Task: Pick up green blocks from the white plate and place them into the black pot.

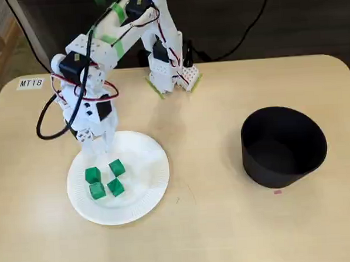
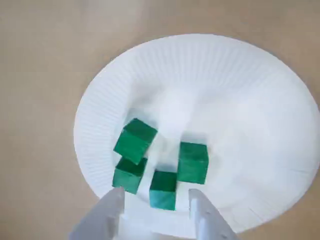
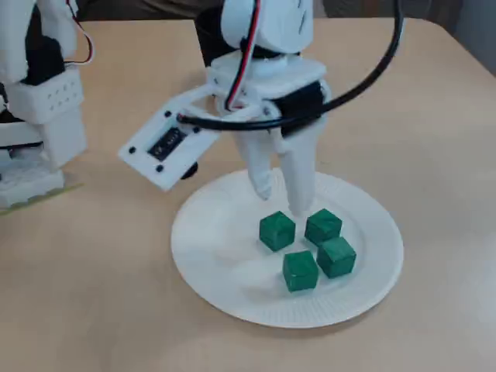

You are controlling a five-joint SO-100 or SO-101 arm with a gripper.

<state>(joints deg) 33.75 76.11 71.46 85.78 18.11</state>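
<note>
1. Pale wooden tabletop [image 1: 227,234] carries the whole set-up. Over it the pincer [image 2: 156,194] hangs with its two white fingers spread apart and nothing gripped.
2. Governing relation, wrist view: the nearest block [image 2: 163,189] lies at 12 o'clock from the pincer, in the gap framed by the two fingertips. The coming move is therefore judged to be a straight descent and a squeeze, not a sideways shift.
3. Height: in a fixed view the pincer [image 3: 280,200] has its tips above the plate, at the 12 o'clock edge of the cluster. The longer finger touches no block.
4. Axis: the blocks are cube-like, so none offers a long axis. The nearest one sits roughly square to the fingers.
5. Remaining blocks, wrist view, from the pincer: one at 1 o'clock [image 2: 193,162], one at 10 o'clock [image 2: 130,173], and one turned cornerwise at 11 o'clock [image 2: 135,140]. All are close together, some touching.
6. Count: four green blocks, one white plate [image 1: 144,162], one black pot [image 1: 285,154], one arm [image 1: 100,50].
7. Outward: all four blocks rest on the plate. The pot stands at 3 o'clock from the plate in a fixed view, well apart, and no block is visible inside it.
</note>
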